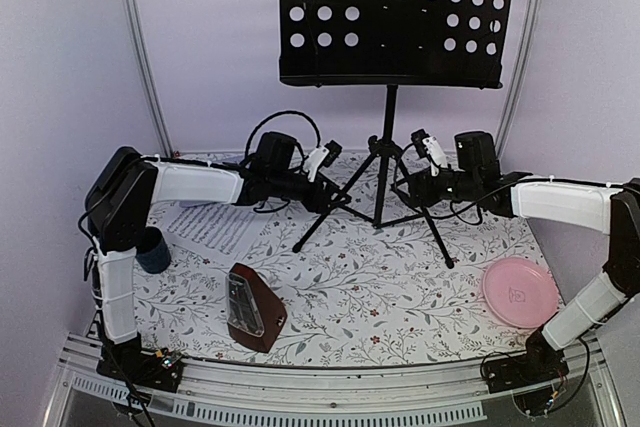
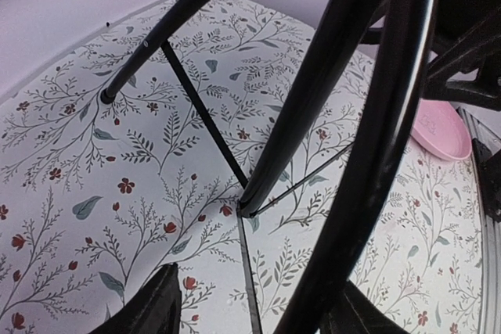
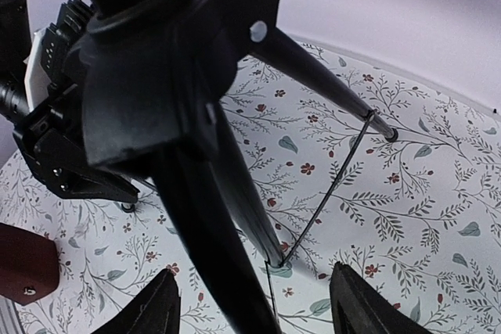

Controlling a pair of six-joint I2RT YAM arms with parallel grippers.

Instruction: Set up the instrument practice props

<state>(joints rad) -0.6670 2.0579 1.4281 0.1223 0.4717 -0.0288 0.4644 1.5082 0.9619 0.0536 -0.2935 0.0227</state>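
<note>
The black music stand (image 1: 388,147) stands upright at the back middle, its perforated desk (image 1: 395,12) high above. My left gripper (image 1: 328,155) is open beside the stand's left tripod leg. In the left wrist view the gripper (image 2: 250,314) straddles a leg (image 2: 368,154) that runs close to the right finger. My right gripper (image 1: 424,145) is open at the right leg. In the right wrist view it (image 3: 254,310) straddles a leg (image 3: 211,224). The music sheets (image 1: 210,227) lie flat at the left. The dark-red metronome (image 1: 255,307) stands at the front left, and its corner shows in the right wrist view (image 3: 23,263).
A dark blue mug (image 1: 153,250) stands by the left arm's base. A pink plate (image 1: 518,290) lies at the front right and also shows in the left wrist view (image 2: 442,131). Metal frame posts rise at both back corners. The cloth is floral.
</note>
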